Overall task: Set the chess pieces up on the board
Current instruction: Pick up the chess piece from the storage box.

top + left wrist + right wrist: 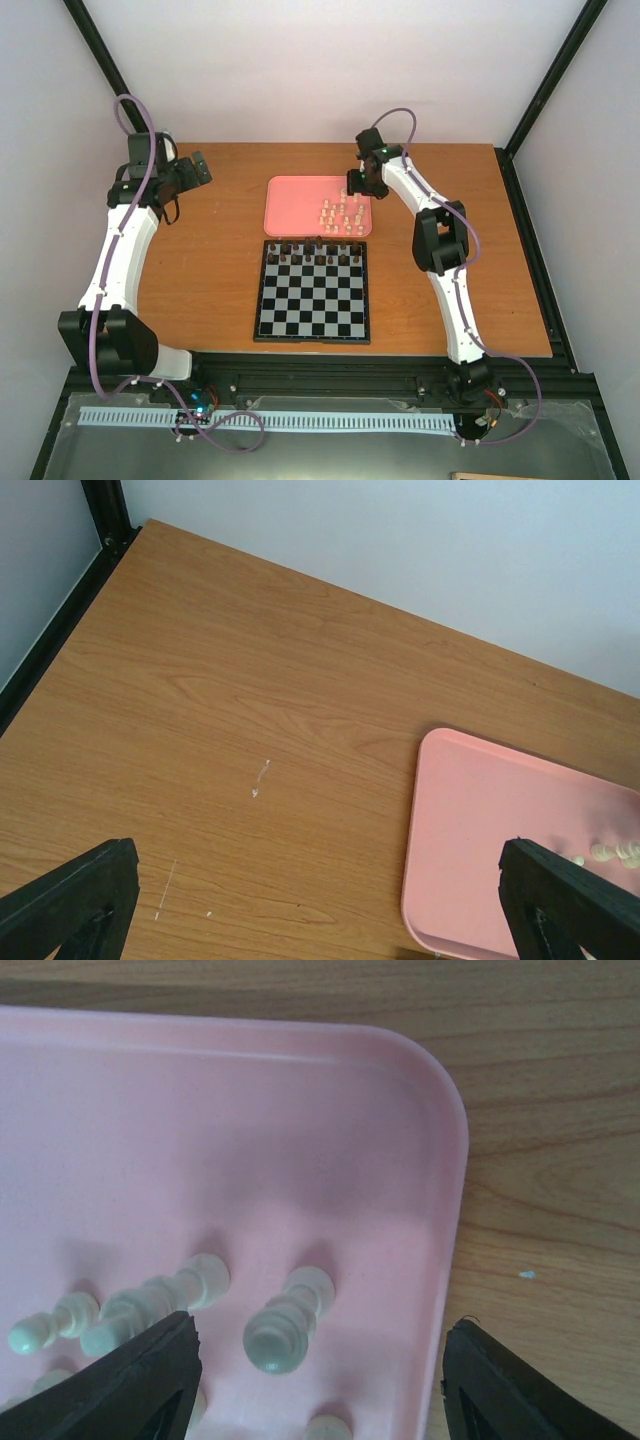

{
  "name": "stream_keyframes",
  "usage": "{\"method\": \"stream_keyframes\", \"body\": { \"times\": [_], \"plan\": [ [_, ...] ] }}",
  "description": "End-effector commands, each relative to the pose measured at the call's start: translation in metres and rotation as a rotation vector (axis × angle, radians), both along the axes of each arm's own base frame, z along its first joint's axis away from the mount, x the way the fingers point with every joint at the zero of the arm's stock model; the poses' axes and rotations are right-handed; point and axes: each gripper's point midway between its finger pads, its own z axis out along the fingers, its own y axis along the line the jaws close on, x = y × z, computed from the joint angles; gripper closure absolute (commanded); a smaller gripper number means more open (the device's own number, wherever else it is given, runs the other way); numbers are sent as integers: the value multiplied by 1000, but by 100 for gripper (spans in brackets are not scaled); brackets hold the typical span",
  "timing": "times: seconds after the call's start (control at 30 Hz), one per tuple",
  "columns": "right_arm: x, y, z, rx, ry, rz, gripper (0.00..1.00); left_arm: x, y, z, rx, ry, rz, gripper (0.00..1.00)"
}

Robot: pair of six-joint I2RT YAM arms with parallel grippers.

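Observation:
The black-and-white board (313, 310) lies at the table's middle, with a row of dark brown pieces (315, 252) along its far edge. Several cream-white chess pieces (340, 213) stand on the pink tray (300, 200) behind it. My right gripper (360, 185) hangs over the tray's right end. In the right wrist view it (320, 1360) is open, its fingers apart on either side of one upright cream piece (285, 1320), not touching it. Two more pieces (160, 1300) lie to the left. My left gripper (195, 170) is open over bare wood, left of the tray (500, 820).
The tray's right rim (455, 1160) runs just inside my right finger (500, 1390), with wood beyond it. Black frame rails (60, 620) edge the table's left side. A white wall closes the back.

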Motion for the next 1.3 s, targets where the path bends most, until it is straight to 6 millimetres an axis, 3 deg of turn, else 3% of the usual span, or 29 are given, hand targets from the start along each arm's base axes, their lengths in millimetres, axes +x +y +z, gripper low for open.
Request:
{"method": "stream_keyframes", "body": {
  "times": [0.0, 0.1, 0.23, 0.67, 0.87, 1.0, 1.13, 1.27],
  "plan": [
    [10, 9, 2, 29, -23, 7, 36, -6, -1, 7, 26, -9, -11, 0],
    [14, 10, 2, 31, -31, 5, 39, -7, -1, 5, 27, -3, -8, 0],
    [16, 11, -1, 39, -29, 4, 52, -7, 0, 1, 28, 6, -8, 0],
    [18, 15, -11, 50, -14, 3, 57, -7, 1, -6, 35, 25, -5, 0],
    [19, 14, -11, 45, -18, 1, 77, -7, 2, -8, 36, 30, -1, 0],
    [20, 14, -9, 44, -24, 2, 83, -7, 2, -11, 35, 38, 2, 0],
    [24, 14, 9, 45, -64, 6, 89, -8, 2, -13, 33, 43, 3, 0],
    [31, 11, 49, 39, -153, 7, 91, -9, 2, -15, 31, 46, 6, 0]
  ]
}}
